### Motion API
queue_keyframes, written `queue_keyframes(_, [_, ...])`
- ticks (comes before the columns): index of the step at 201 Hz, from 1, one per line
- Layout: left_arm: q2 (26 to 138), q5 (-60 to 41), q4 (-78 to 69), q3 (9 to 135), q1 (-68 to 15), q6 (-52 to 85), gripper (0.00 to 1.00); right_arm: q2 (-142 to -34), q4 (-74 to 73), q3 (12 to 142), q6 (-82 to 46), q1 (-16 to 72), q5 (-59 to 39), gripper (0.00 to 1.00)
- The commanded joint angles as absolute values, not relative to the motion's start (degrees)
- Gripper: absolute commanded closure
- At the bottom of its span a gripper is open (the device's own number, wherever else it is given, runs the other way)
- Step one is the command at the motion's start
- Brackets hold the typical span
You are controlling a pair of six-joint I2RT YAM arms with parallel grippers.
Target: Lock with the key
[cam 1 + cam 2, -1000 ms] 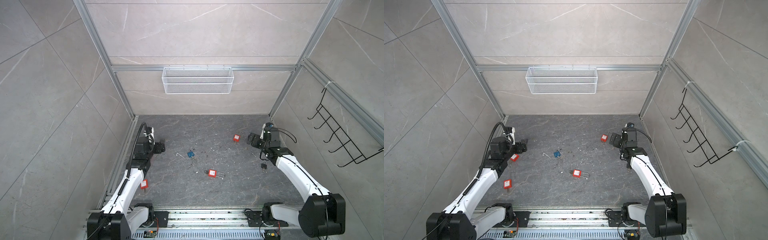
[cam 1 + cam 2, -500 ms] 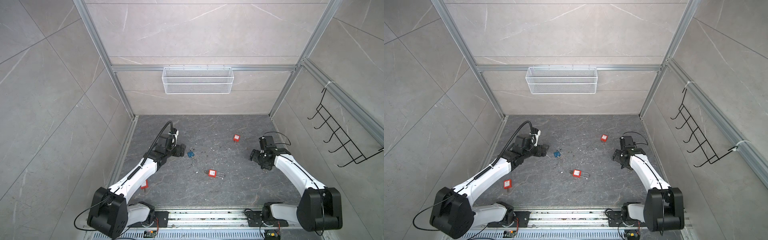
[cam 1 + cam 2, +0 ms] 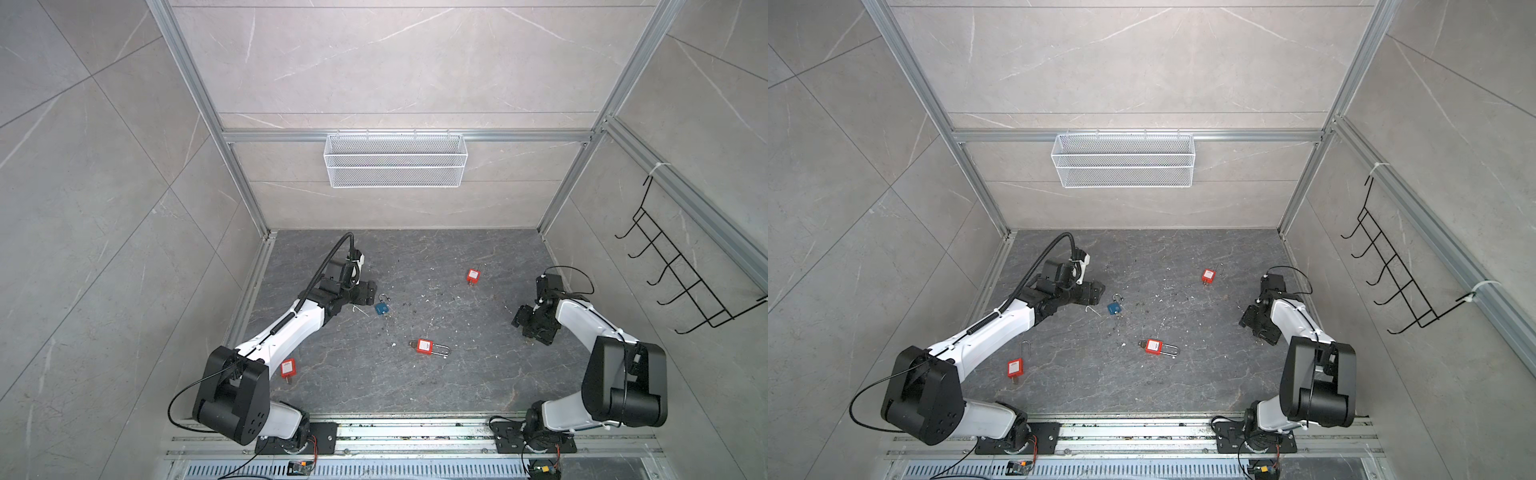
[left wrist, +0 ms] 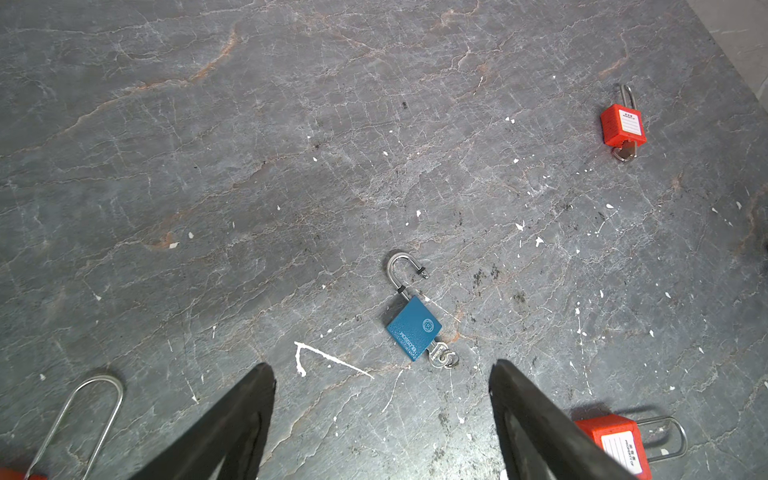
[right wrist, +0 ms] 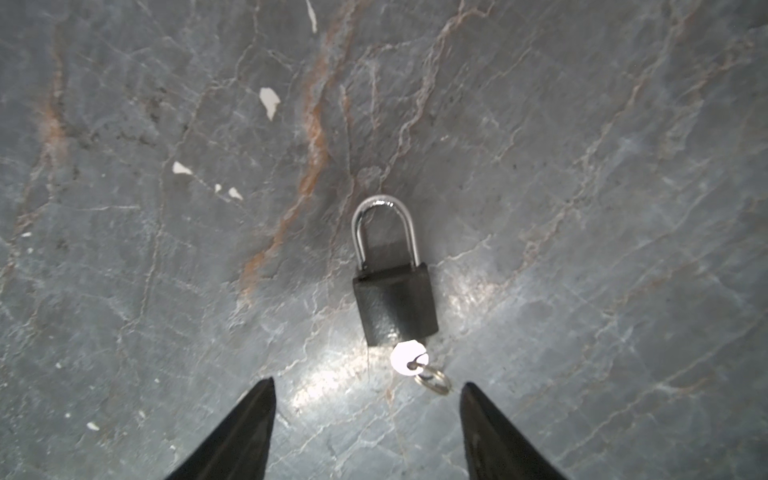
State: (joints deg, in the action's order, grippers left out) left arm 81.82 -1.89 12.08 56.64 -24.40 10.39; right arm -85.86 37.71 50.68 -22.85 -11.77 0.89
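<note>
**Worktop**: dark veined stone, flecked with pale chips. Bearings below are taken in both top views from the worktop's centre, with twelve o'clock toward the back wall.

**Left gripper**: at ten o'clock, well above the surface. The left wrist view shows its jaws set wide, with nothing between the fingertips.

**Blue padlock**: lies flat just beside the left gripper, at the gripper's four o'clock, untouched. Its shackle is sprung open, with one leg clear of the body. A key on a small ring sits in the base, the end nearest the fingertips.

**Right gripper**: at three o'clock, pointed down at the worktop. Its jaws stand apart and empty.

**Black padlock**: seen in the right wrist view only, lying flat just beyond the right gripper's fingertips, untouched. Its shackle appears seated in the body on both legs. A second key with a ring stands in its base, the head washed out by glare.

**Other items:**
- The far red padlock is at two o'clock.
- The middle red padlock is at five o'clock, lying flat with its shackle toward three.
- The near red padlock is at eight o'clock, beside the left arm.
- A wire basket hangs on the back wall at twelve o'clock.
- A black hook rack hangs on the side wall at three o'clock.
</note>
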Motion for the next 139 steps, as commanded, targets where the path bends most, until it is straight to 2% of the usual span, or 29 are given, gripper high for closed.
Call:
queue_keyframes(1, [82.59, -2.64, 12.92, 60.11, -24.61, 9.93, 0.17, -87.39, 36.78, 52.21, -19.33, -14.58, -1.46, 0.3])
queue_keyframes(48, [83.91, -2.9, 13.5, 61.68, -24.69, 10.17, 0.17, -90.71, 35.29, 52.42, -17.99, -16.37, -4.97, 0.34])
queue_keyframes(139, [84.02, -2.74, 14.09, 60.96, -24.87, 10.36, 0.17, -94.29, 33.6, 52.68, -16.03, -16.41, -2.99, 0.43])
